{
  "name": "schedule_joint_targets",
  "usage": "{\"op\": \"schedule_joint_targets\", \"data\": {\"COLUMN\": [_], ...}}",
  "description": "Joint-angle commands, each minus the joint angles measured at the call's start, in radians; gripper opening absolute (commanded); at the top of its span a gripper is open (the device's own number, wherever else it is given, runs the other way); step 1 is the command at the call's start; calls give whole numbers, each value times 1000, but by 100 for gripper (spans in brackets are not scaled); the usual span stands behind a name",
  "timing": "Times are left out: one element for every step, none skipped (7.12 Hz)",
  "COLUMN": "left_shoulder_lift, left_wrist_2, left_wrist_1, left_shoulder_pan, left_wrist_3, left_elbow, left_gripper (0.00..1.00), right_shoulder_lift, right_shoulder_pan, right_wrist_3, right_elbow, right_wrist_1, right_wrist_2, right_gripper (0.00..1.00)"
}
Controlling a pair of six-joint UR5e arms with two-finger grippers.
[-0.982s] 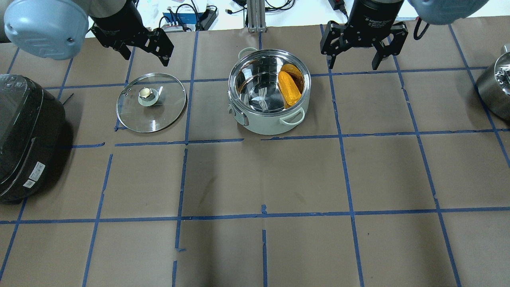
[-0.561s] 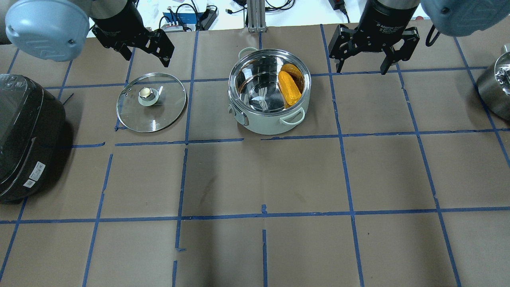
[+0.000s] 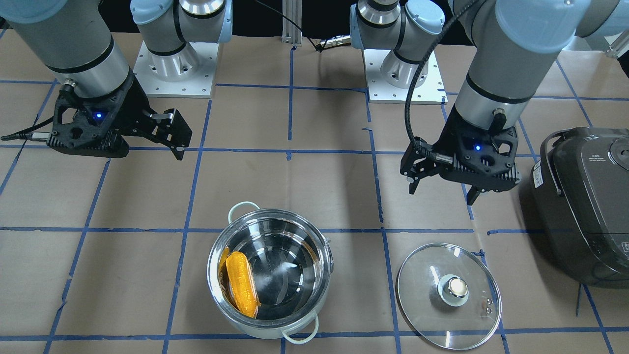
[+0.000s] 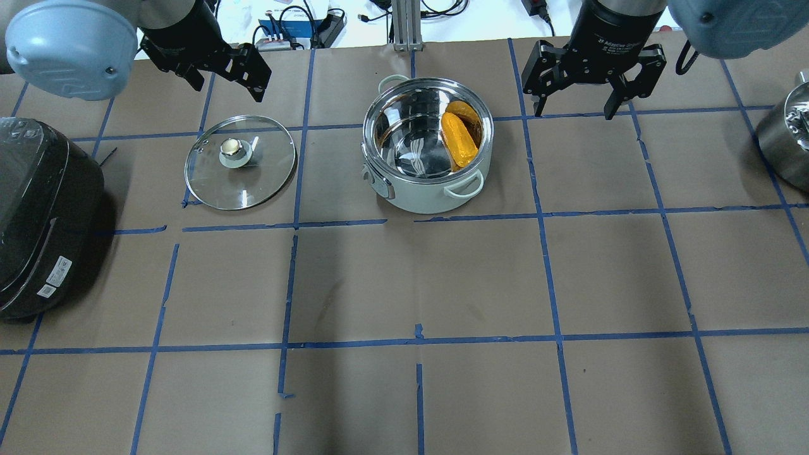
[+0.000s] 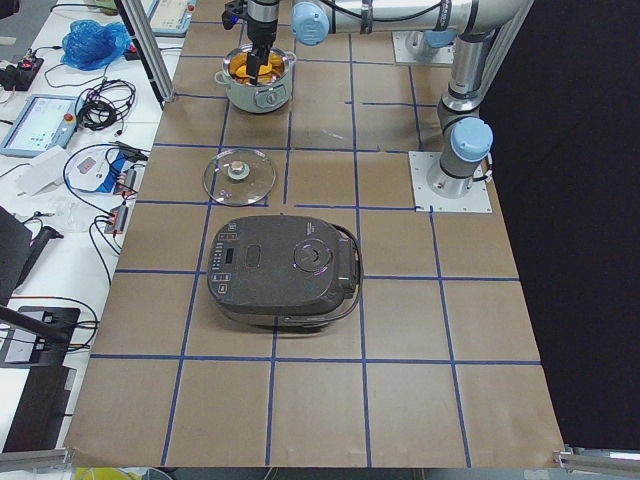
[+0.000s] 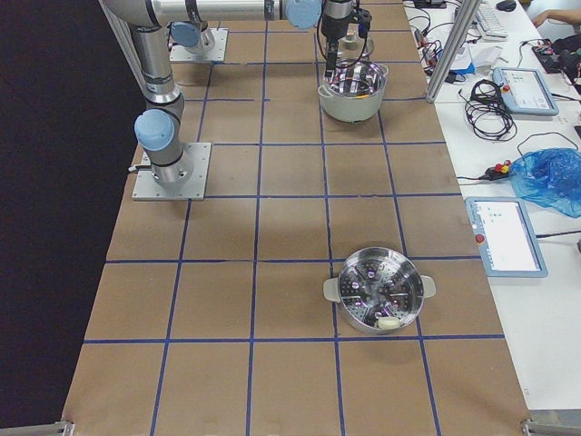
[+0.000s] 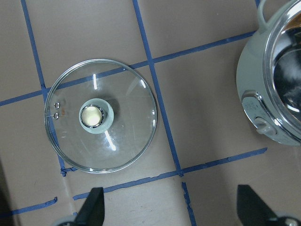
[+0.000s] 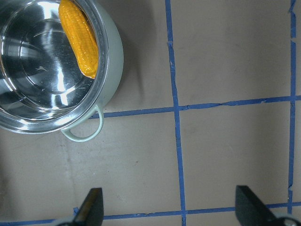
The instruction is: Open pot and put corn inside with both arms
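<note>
- Because the lid lies flat on the counter, knob up, at the 9 o'clock side of the pot in the overhead view and apart from it, the opening step reads as complete.
- The corn lies inside the pot against the wall at the 3 o'clock side, its length running roughly 12 to 6 o'clock. The loading step also reads as complete.
- Left gripper: fingers spread apart, holding nothing, raised above the counter near 12 o'clock of the lid.
- Right gripper: fingers spread apart, holding nothing, raised at about 2 o'clock of the pot, clear of its rim.
- Remaining work: judged none. The task does not call for refitting the lid, so only parking both arms appears outstanding.
- The rice cooker, at 9 o'clock of the lid, plays no part.
</note>
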Motion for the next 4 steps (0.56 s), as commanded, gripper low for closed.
{"op": "schedule_joint_targets", "data": {"left_shoulder_lift": [23, 37, 43, 43], "left_wrist_2": [-16, -19, -21, -22], "left_wrist_1": [-6, -23, -44, -43], "left_shoulder_pan": [-3, -6, -6, -6], "left_wrist_3": [7, 7, 7, 7], "left_elbow": [-11, -22, -29, -34], "left_gripper": [100, 100, 100, 100], "right_shoulder_lift": [-1, -1, 0, 0], "right_shoulder_pan": [6, 6, 6, 6], "right_wrist_3": [-1, -1, -1, -1], "right_elbow": [4, 4, 4, 4], "right_wrist_1": [3, 3, 3, 3], "right_wrist_2": [-2, -2, 0, 0], "right_gripper": [100, 100, 100, 100]}}
